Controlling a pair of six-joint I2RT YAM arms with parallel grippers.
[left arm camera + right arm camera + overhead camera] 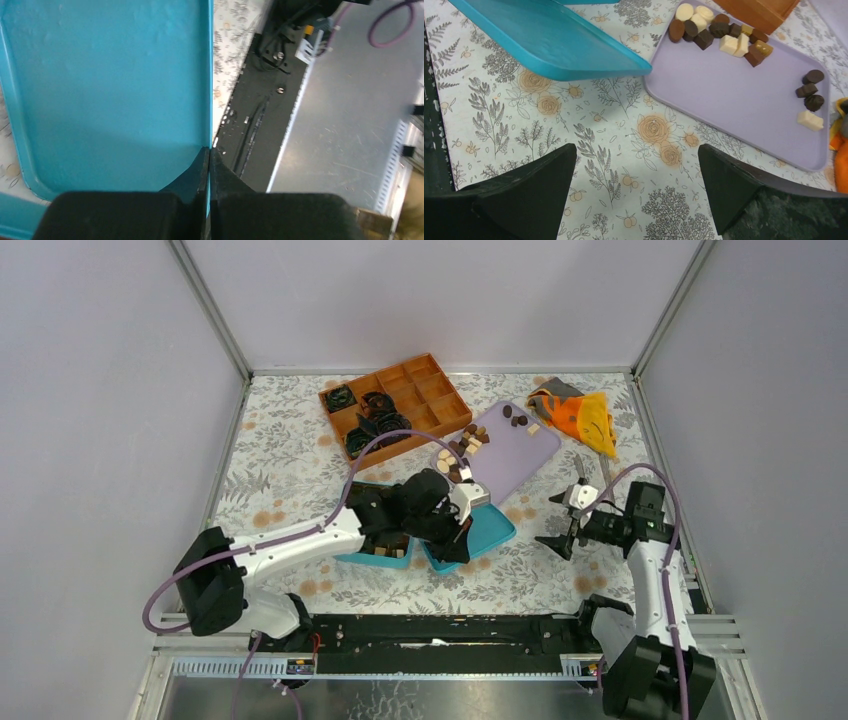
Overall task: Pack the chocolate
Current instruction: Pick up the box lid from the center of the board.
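So the left gripper (209, 152) has its jaws pinching the teal tray (100, 90) by the rim, while the right gripper (635, 150) has its jaws spread wide above the desk (599, 200).

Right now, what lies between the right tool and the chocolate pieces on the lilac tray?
Only flower-printed tablecloth, then bare floor of the flat lilac plastic tray, seen in the right wrist view.

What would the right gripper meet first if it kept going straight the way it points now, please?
The right gripper, open, would probably touch the teal tray held by the left gripper first; depth is unclear.
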